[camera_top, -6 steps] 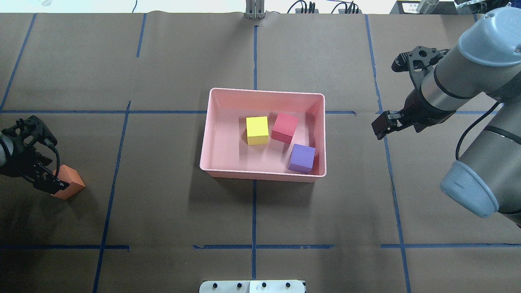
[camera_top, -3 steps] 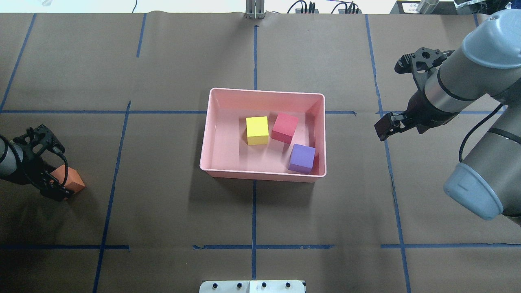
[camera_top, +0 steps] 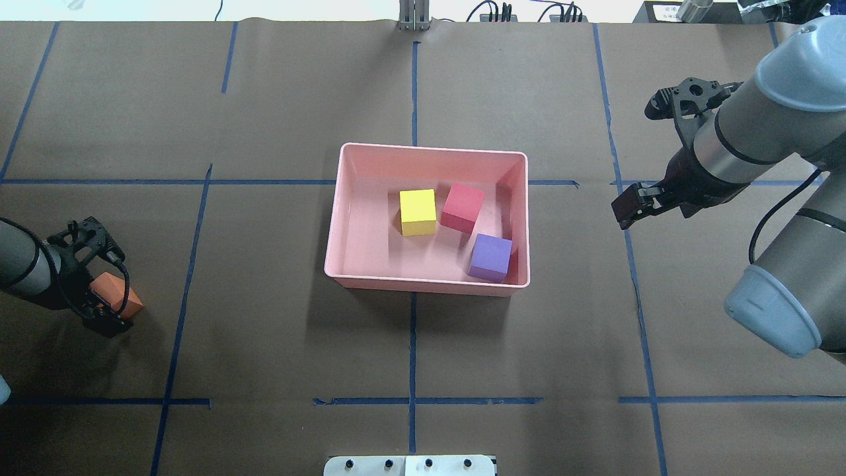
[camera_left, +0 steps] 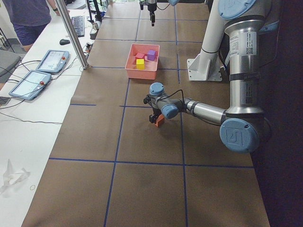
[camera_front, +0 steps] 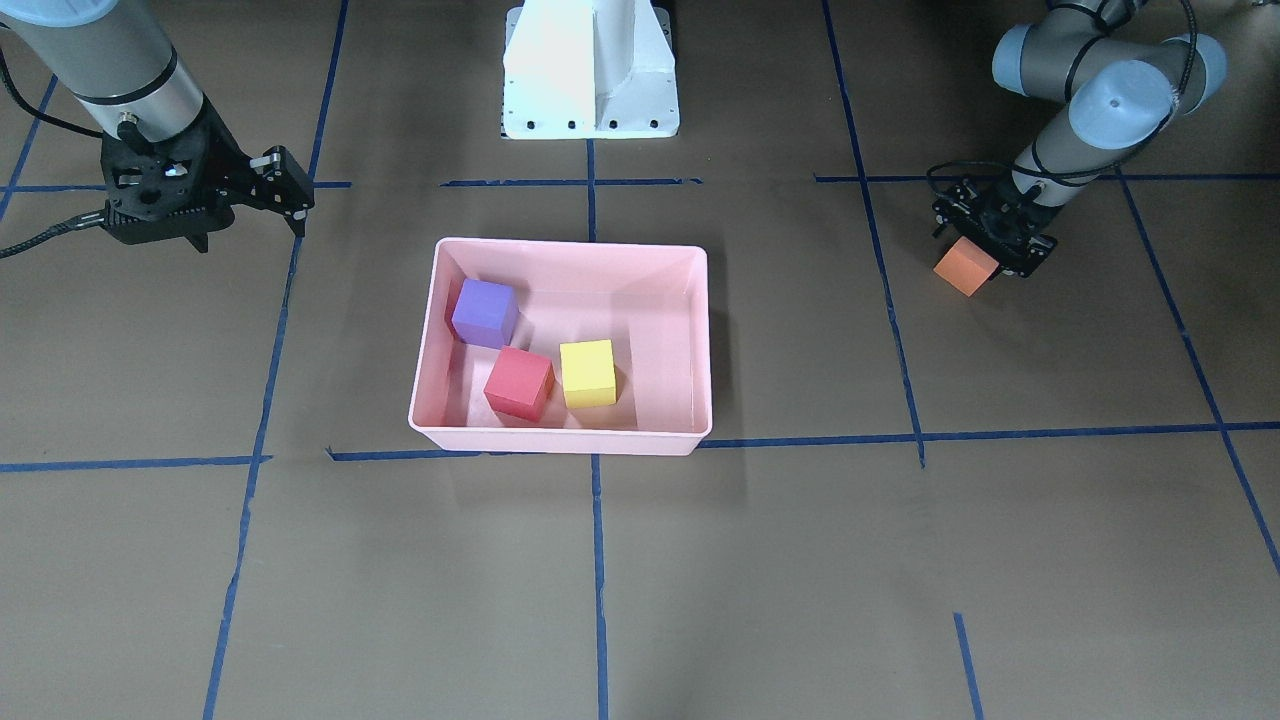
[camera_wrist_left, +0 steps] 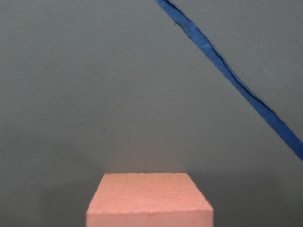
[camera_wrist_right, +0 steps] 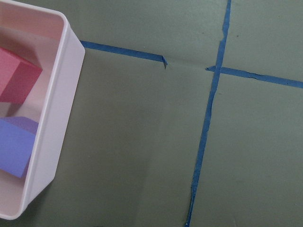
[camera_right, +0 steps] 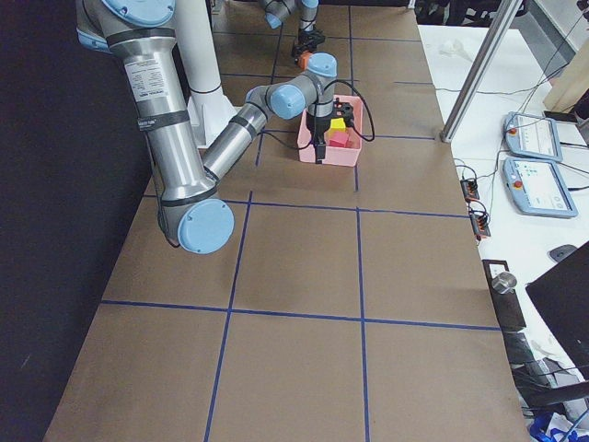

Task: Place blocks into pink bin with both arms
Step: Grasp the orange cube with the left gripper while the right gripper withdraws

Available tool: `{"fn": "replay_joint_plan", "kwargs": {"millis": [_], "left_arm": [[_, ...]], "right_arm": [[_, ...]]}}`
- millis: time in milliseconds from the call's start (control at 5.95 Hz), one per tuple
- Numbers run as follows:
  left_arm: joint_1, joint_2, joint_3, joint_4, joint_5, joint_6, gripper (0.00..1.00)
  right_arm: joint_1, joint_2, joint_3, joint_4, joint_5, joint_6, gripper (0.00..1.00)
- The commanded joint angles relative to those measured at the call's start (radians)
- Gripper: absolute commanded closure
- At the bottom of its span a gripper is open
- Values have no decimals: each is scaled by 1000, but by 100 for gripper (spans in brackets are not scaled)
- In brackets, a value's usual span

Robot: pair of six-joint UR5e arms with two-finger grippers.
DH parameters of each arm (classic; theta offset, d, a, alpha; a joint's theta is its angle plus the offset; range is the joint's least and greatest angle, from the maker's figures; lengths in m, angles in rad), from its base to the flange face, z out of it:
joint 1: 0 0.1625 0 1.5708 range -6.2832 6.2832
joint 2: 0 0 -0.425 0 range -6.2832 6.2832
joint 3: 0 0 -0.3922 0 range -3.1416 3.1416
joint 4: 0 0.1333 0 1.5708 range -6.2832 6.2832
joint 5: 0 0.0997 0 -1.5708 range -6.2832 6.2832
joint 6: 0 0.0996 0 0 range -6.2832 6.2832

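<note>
Looking down, we see the pink bin (camera_top: pixel 429 153) mid-counter (camera_top: pixel 264 344), its long axis left to right, holding the yellow block (camera_top: pixel 418 211), red block (camera_top: pixel 462 207) and purple block (camera_top: pixel 490 256). Our left end effector (camera_top: pixel 109 305) straddles the orange block (camera_top: pixel 119 294), which sits far left and askew to the bin; whether it grips, we cannot tell. Our right end effector (camera_top: pixel 641 158) gapes wide.

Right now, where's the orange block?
Overhead view, far left: the orange block sits on the table at the left hand, outside the pink bin, left of a blue tape line.
</note>
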Motion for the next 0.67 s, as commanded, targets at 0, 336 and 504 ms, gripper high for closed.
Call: {"fn": "replay_joint_plan", "kwargs": {"millis": [0, 336, 504], "left_arm": [[3, -17, 2, 12, -9, -1, 62], [-4, -37, -24, 20, -11, -3, 63], [-18, -92, -27, 58, -9, -3, 63]], "right_arm": [[38, -1, -3, -10, 19, -46, 0], [120, -19, -21, -13, 78, -160, 0], [178, -58, -38, -13, 99, -270, 0]]}}
